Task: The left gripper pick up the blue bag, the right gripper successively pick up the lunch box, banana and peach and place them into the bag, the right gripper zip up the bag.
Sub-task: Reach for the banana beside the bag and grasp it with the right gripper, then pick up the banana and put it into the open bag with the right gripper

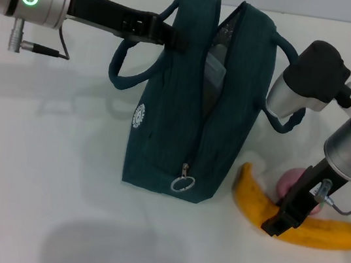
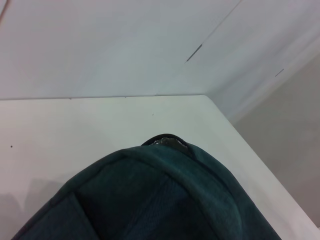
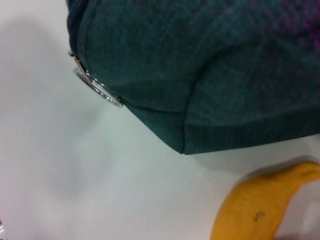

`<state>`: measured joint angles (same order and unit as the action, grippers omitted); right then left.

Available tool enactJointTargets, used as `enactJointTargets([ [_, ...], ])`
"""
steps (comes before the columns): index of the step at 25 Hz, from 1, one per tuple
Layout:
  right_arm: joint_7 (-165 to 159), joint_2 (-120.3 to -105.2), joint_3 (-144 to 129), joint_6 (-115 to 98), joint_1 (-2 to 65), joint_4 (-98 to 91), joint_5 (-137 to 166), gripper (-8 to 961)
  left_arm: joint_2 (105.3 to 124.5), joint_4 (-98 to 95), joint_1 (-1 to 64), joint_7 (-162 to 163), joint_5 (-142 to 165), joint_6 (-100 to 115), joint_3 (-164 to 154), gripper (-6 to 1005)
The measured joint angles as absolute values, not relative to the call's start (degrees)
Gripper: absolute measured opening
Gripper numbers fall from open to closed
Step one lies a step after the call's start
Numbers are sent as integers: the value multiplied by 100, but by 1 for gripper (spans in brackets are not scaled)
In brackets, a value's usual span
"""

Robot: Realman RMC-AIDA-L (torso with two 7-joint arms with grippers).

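Note:
The blue bag (image 1: 169, 130) stands on the white table, its top zipper open and its silver ring pull (image 1: 182, 184) hanging low at the near end. My left gripper (image 1: 167, 34) is shut on the bag's upper rim beside a handle. The lunch box (image 1: 215, 70) shows as a pale clear shape inside the opening. The banana (image 1: 263, 207) lies on the table right of the bag, and my right gripper (image 1: 281, 220) is down on its middle. The pink peach (image 1: 287, 180) peeks out behind that gripper. The right wrist view shows the bag (image 3: 200, 65), the ring pull (image 3: 97, 90) and the banana (image 3: 255, 210).
The bag's second handle (image 1: 281, 121) loops out toward my right arm. In the left wrist view the bag's top (image 2: 160, 200) fills the near field, with the table's far edge (image 2: 235, 125) and a wall beyond.

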<state>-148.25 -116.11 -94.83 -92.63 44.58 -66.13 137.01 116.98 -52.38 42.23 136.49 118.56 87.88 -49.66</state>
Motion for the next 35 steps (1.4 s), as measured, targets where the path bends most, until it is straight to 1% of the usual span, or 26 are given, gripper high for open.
enactJointTargets([
  [5,-14823,-11610,-9484,-9257,4440,-6614,13697,459,11707,-5238,4204,13649,11856,8789,-4966,50],
  [12,-14812,-11591,-9289,-9297,4411,-6662,13703,443,11706,-5238,4197,13649,11856,8789,-4966,50],
  [15,-14750,-11565,-8911,-9411,4297,-6901,13659,442,11693,-5238,4181,13649,11856,8789,-4965,50],
  [19,-14337,-11547,-7897,-9761,4086,-7116,13331,441,11683,-5238,4175,13649,11856,8789,-4966,50],
  [26,-13591,-11514,-6266,-10500,3854,-6895,12810,439,11680,-5238,4221,13649,11856,8789,-4966,50],
  [28,-13410,-11459,-5747,-10915,3823,-6698,12591,439,11680,-5238,4233,13651,11856,8789,-4965,50],
  [30,-13246,-11354,-5226,-11293,3800,-6419,12445,439,11680,-5238,4244,13655,11856,8789,-4966,50],
  [35,-12829,-10968,-4080,-11820,3586,-5469,12108,438,11680,-5238,4260,13663,11856,8789,-4965,50],
])
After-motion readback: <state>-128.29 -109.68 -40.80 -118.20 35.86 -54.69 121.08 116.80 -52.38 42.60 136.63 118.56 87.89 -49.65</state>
